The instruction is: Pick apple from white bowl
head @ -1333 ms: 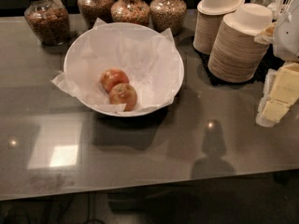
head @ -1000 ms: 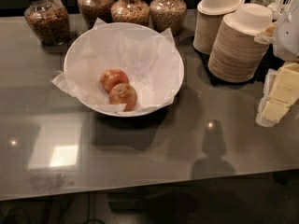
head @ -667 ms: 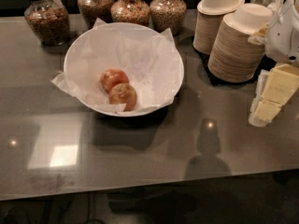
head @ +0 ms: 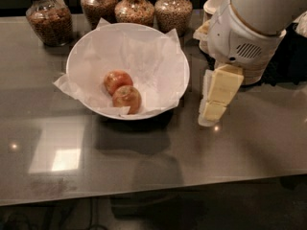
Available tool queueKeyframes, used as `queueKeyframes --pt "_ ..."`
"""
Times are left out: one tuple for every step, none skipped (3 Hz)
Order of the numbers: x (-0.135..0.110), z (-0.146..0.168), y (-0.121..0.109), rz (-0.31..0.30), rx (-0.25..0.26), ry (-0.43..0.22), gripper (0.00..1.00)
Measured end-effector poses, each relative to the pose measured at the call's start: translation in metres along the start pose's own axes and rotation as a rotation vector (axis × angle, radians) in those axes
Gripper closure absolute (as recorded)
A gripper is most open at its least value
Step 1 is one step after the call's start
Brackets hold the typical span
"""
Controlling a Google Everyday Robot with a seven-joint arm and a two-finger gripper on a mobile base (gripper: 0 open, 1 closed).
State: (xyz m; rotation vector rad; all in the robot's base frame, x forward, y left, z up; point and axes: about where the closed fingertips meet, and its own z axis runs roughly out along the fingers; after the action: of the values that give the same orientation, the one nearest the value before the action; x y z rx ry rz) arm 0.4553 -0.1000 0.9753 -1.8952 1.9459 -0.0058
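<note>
Your gripper (head: 211,107) hangs just right of the bowl (head: 71,57), holding nothing you can see. It is fully open. The apple (head: 117,81) lies inside, touching a paler one (head: 127,99).

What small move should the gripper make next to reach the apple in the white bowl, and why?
Probably a sideways shift over the white bowl, stopping above the apple. The gripper hangs outside the rim, beside the bowl, while the apple lies inside against a paler apple.

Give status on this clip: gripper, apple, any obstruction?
Gripper right of white bowl, outside it. Apple in bowl, ungrasped, paler apple touching its near side. Nothing covering the bowl.
</note>
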Motion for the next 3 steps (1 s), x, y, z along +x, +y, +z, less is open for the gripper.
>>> queueKeyframes --pt "-0.0322 -0.0034 -0.0026 -0.049 0.029 -0.033 0.00" --pt "-0.0329 -0.0037 -0.0026 -0.050 0.030 -0.034 0.00" --pt "-0.0345 -0.0042 -0.0067 -0.013 0.062 -0.075 0.00"
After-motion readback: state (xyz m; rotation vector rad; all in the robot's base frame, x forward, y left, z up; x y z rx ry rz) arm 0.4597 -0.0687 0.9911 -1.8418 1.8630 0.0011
